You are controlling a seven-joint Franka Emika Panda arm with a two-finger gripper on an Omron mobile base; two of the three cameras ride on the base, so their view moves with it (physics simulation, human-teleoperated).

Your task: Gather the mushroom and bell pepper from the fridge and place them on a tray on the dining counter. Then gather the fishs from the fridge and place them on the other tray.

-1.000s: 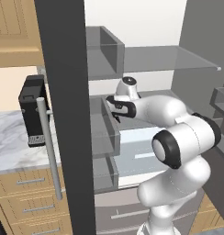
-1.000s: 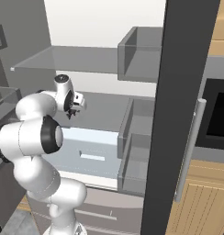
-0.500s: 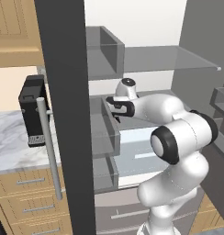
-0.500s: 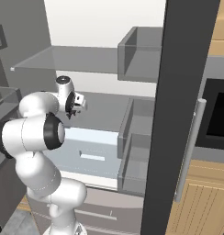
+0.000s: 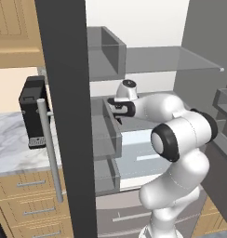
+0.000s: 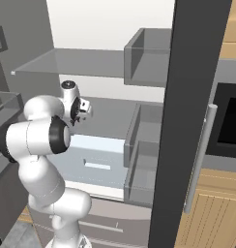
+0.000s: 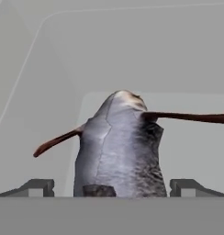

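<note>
Claw [image 7: 112, 187] spread wide, straddling fish [image 7: 118, 147] on fridge [image 5: 64, 116] shelf, not clamped. Fish likely slick, limp, light; thick mid-body looks safest hold, thin fins poor.

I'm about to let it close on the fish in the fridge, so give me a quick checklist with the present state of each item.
1. Fridge doors open: ok.
2. Gripper jaws open wide: ok.
3. Fish between the fingertips: ok, it lies in the middle of the hand view with a tip on each side.
4. Jaws touching the fish: not yet, there is a gap between each fingertip and the fish.
5. Nothing else in the closing path: ok, there is bare grey shelf around the fish.
6. Second fish located: cannot tell.
</note>
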